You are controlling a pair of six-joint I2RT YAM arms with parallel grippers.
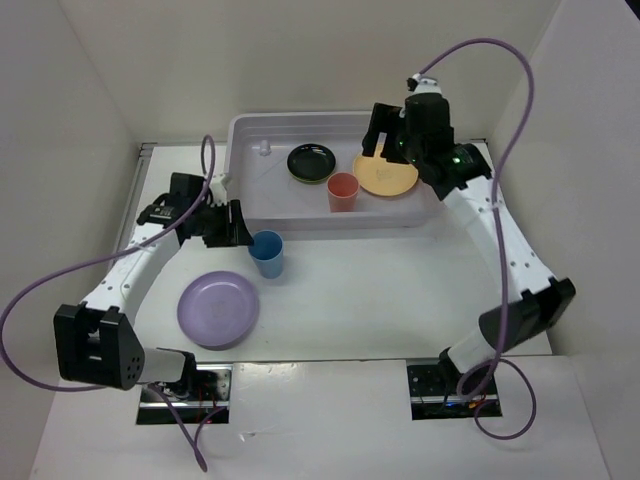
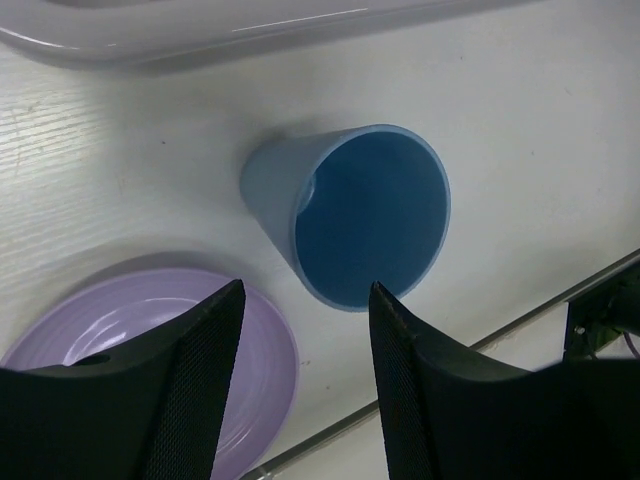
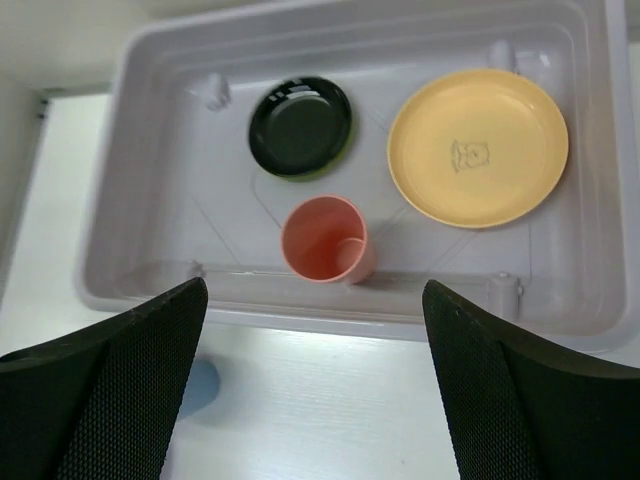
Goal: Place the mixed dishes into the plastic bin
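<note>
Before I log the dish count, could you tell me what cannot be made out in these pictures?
Top and right wrist views: the black plate covers what lies beneath it; only a green sliver shows at its rim.
Left wrist view: the lavender plate is cut off by the left pincer and the bottom edge.
Right wrist view: the print on the yellow plate is too small to identify.

The bin (image 1: 262, 190) (pale grey, shallow, round-cornered) sits at 12 o'clock on the surface (image 1: 400, 290). Inside, a coral cup (image 1: 343, 191) stands upright by the near wall. A black plate (image 1: 311, 162) lies at its 11 o'clock, with a green edge (image 3: 300, 177) beneath, and a yellow plate (image 1: 385, 175) at 2. Outside, a blue cup (image 1: 267, 253) stands upright just before the bin — a lavender plate (image 1: 218, 309) lies flat at its 7 o'clock.
</note>
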